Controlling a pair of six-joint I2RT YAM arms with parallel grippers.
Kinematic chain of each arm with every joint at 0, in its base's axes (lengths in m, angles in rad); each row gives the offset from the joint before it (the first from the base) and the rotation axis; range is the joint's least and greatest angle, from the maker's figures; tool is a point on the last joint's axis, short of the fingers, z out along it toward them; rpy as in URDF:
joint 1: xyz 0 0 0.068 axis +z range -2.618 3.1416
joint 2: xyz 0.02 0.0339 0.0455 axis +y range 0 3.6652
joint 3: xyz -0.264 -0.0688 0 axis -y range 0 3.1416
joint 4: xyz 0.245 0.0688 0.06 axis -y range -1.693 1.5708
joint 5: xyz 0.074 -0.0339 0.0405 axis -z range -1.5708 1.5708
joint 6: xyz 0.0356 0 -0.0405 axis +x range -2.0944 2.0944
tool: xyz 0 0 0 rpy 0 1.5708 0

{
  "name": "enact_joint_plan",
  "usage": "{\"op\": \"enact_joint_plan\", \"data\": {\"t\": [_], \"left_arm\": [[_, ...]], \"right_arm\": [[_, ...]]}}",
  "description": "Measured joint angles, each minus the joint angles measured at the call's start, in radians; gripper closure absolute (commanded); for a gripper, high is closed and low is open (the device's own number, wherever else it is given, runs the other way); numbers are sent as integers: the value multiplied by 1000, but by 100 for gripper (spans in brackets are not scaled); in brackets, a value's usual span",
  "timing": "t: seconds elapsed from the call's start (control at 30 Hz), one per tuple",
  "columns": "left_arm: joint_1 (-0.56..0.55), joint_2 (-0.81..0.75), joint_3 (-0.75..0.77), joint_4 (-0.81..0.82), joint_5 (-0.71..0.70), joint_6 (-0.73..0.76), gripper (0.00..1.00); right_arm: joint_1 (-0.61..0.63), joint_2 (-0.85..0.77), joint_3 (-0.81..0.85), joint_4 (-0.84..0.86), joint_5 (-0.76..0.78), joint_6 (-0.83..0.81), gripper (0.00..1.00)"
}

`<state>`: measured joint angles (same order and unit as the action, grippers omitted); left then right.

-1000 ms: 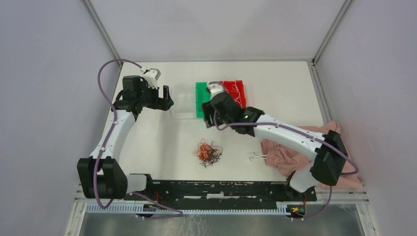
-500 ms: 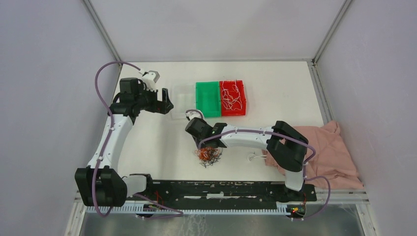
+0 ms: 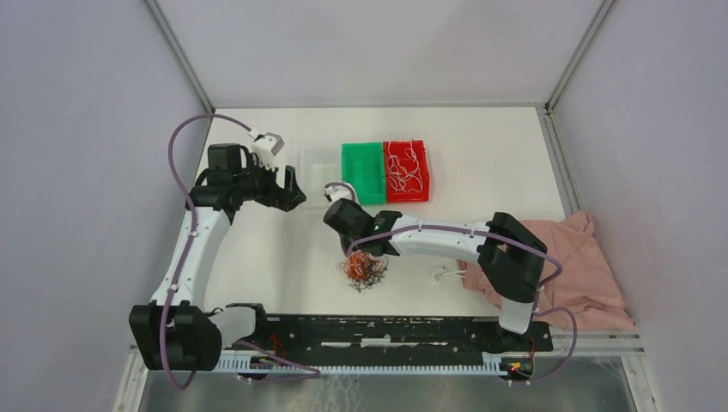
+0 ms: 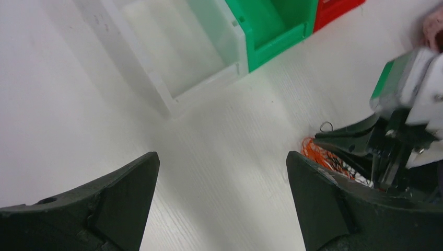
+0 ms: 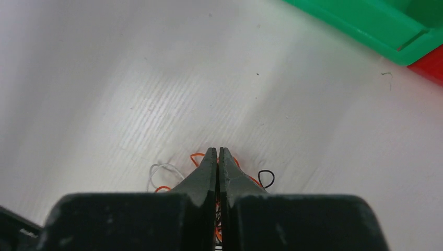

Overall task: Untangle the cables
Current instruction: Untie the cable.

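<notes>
Orange-black cables: pinches them in clenched right gripper on table; holds left gripper spread wide, well apart.

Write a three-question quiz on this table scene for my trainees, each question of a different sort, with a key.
1. True or false: the right arm's fingers are shut on the tangle of cables.
2. Which colour of bin holds the loose white wires? A green, B red, C clear.
3. Fill in: the left arm's fingers stand ____ and hold nothing.

Key
1. True.
2. B, the red bin.
3. open
</notes>
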<state>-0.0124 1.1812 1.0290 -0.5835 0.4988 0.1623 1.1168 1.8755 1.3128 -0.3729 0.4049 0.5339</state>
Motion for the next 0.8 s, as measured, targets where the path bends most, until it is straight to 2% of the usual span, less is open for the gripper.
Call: {"op": "enact_joint_plan", "data": {"t": [0.37, 0.47, 0.63, 0.8], "left_arm": [[2, -225, -95, -251, 366, 379, 6], [2, -309, -153, -280, 456, 451, 9], [0, -412, -229, -230, 556, 467, 14], [-15, -443, -273, -152, 609, 455, 19]], "right_arm": [[0, -373, -10, 96, -136, -26, 100], [0, -423, -15, 132, -185, -22, 100], [0, -434, -19, 178, -270, 11, 100], [0, -435, -19, 231, -337, 53, 100]]}}
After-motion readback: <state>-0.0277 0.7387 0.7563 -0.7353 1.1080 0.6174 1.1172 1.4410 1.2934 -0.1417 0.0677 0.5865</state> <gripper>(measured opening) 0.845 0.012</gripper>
